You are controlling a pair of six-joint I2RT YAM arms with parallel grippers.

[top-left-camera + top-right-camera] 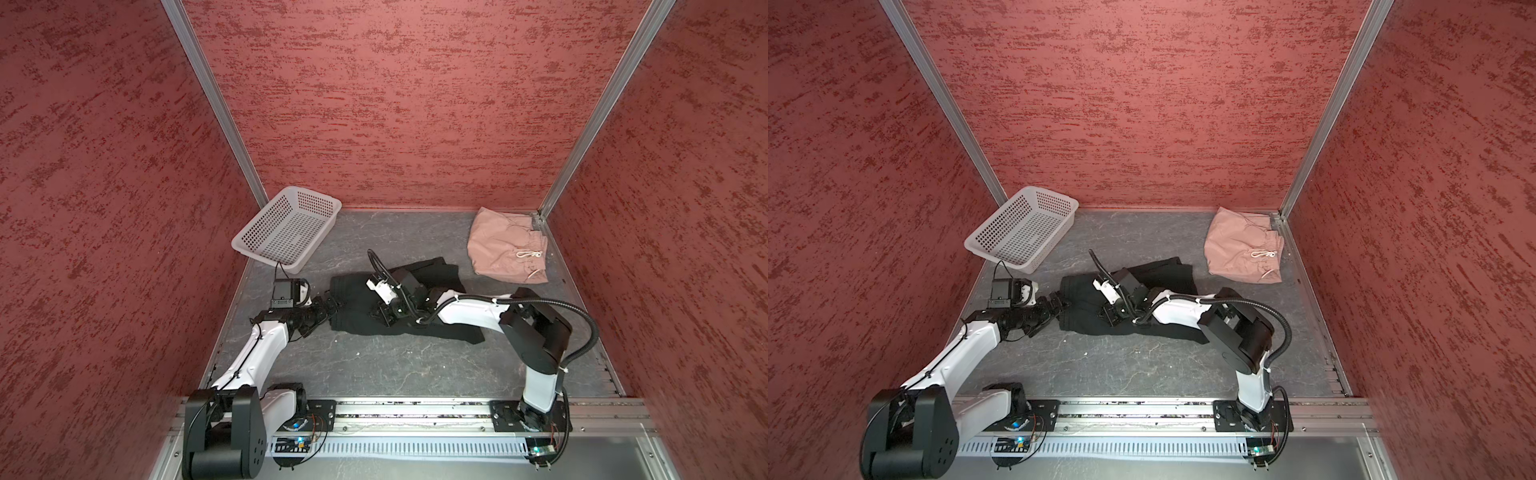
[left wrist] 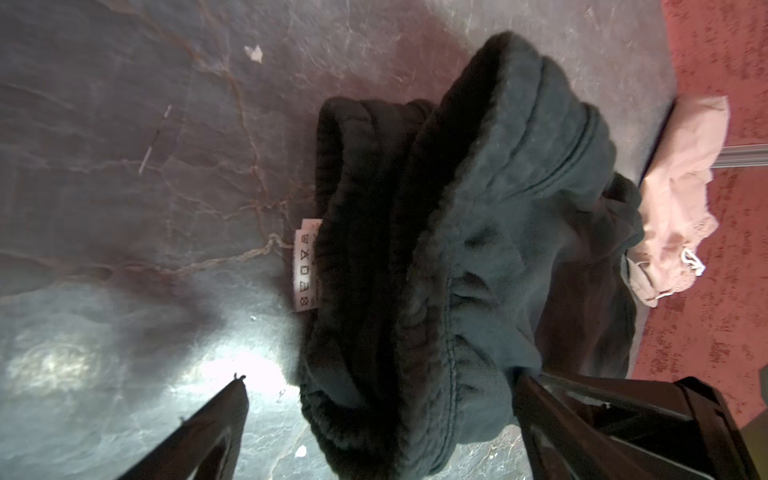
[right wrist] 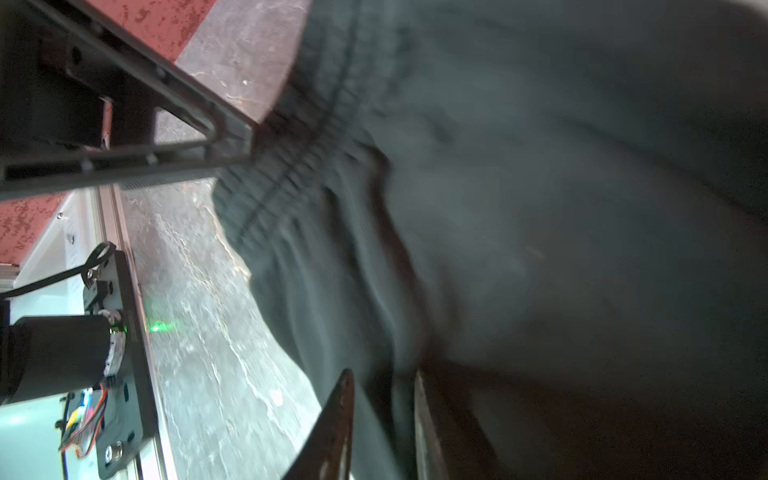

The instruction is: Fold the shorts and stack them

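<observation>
The black shorts (image 1: 432,272) (image 1: 1167,270) lie rumpled at the middle of the table. My left gripper (image 1: 332,306) (image 1: 1059,305) is open at their left end, and in the left wrist view (image 2: 382,399) its fingers stand on either side of the gathered waistband (image 2: 374,291) without pinching it. A white care label (image 2: 305,266) sticks out beside the waistband. My right gripper (image 1: 385,318) (image 1: 1111,318) is down on the middle of the black shorts (image 3: 540,208), jaws close together (image 3: 382,407) but opening, with no cloth pinched between them. The dusty-pink shorts (image 1: 505,245) (image 1: 1237,249) (image 2: 681,183) lie folded at the back right corner.
A white perforated basket (image 1: 286,232) (image 1: 1021,237) sits tilted at the back left corner, just beyond my left wrist. Red walls close in three sides. The grey marbled table (image 1: 374,365) shows bare in front of the shorts, down to the arms' rail.
</observation>
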